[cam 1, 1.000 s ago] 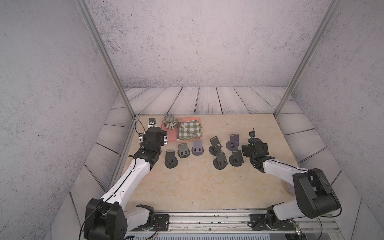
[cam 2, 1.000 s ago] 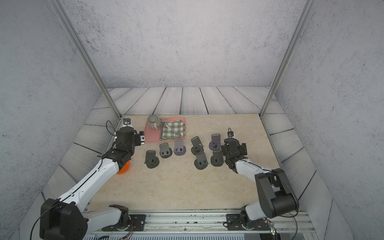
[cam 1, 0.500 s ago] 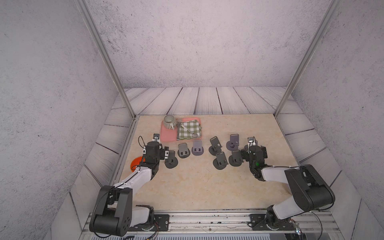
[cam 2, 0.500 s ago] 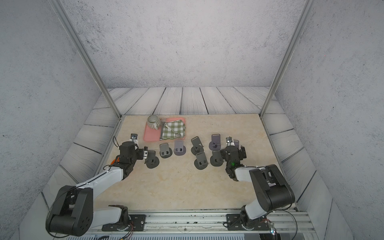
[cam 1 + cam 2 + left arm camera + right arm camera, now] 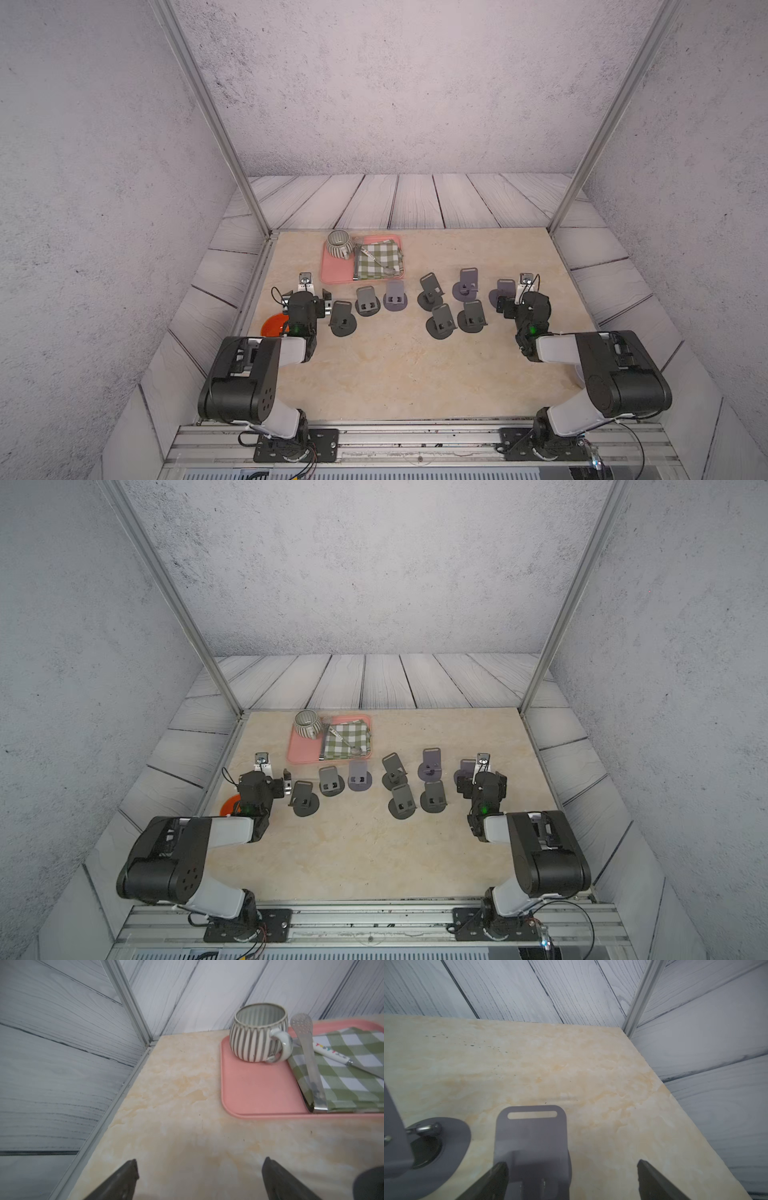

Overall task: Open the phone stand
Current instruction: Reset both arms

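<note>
Watching my left gripper [image 5: 200, 1167]: jaws spread wide over the beige marble tabletop [image 5: 176, 1105].
My right gripper [image 5: 572, 1165]: jaws spread wide.
Grey-purple plastic phone stand [image 5: 530, 1136]: upright between the right jaws; I can't tell contact.
Pink tray [image 5: 259, 1088]: beyond my left gripper, carrying a striped ceramic mug [image 5: 255, 1036].

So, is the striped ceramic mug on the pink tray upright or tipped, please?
Upright: the striped ceramic mug sits base-down on the pink tray, mouth up.

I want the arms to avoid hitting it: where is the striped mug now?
In both top views the striped mug stands on the pink tray, at its far left corner, beside the green checked cloth.
</note>
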